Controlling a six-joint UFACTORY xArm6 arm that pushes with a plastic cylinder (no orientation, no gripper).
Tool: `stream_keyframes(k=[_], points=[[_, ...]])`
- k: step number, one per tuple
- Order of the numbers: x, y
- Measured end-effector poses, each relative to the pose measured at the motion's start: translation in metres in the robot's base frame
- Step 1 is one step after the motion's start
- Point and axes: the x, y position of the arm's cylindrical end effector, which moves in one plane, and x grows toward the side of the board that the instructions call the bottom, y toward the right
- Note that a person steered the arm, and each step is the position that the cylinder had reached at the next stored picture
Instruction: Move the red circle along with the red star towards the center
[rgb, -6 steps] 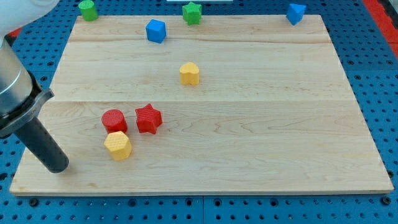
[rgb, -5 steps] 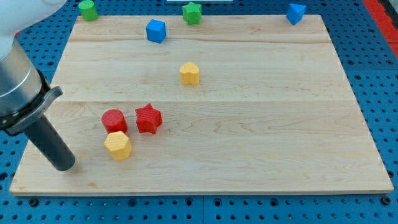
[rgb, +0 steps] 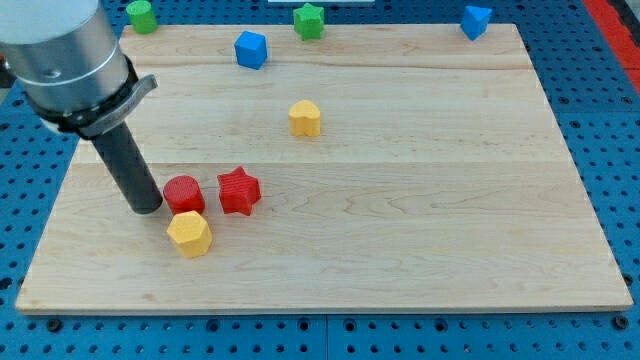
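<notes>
A: Where is my tip (rgb: 148, 207)?

B: Lower left of the frame, down on the board (rgb: 420, 230). It sits just left of the red circle (rgb: 184, 193), touching it or nearly so; I cannot tell which. The rod slants up and to the left from there into the grey arm housing at the upper left.

A: Tool state?

B: A bare rod with nothing to open or close. It holds nothing; it only rests beside the circle.

A: And the task blocks?

B: The red circle lies left of centre in the lower half. The red star (rgb: 239, 190) is just to its right, with a thin gap between them. Both are well to the left of the board's middle and a little below it.

A: Anything crowding them?

B: A yellow hexagon (rgb: 190, 233) lies just below the circle, very near its lower edge, perhaps touching. It is below and to the right of my tip.

A: The rest?

B: A second yellow block (rgb: 305, 118) is near the centre, slightly above it, well apart from the red pair. A blue cube (rgb: 250, 49) is at upper centre-left. A green block (rgb: 141, 15) sits at the upper left corner, a green star (rgb: 309, 20) at the top edge near the middle, and a blue block (rgb: 475, 21) at the upper right.
</notes>
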Motion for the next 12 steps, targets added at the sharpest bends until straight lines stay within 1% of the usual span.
stream_keyframes(k=[1,4,7,9,10,11,12], points=[[-0.015,0.004],[-0.032,0.018],[-0.034,0.016],[-0.031,-0.080],[-0.015,-0.085],[-0.012,-0.074],[-0.011,-0.050]])
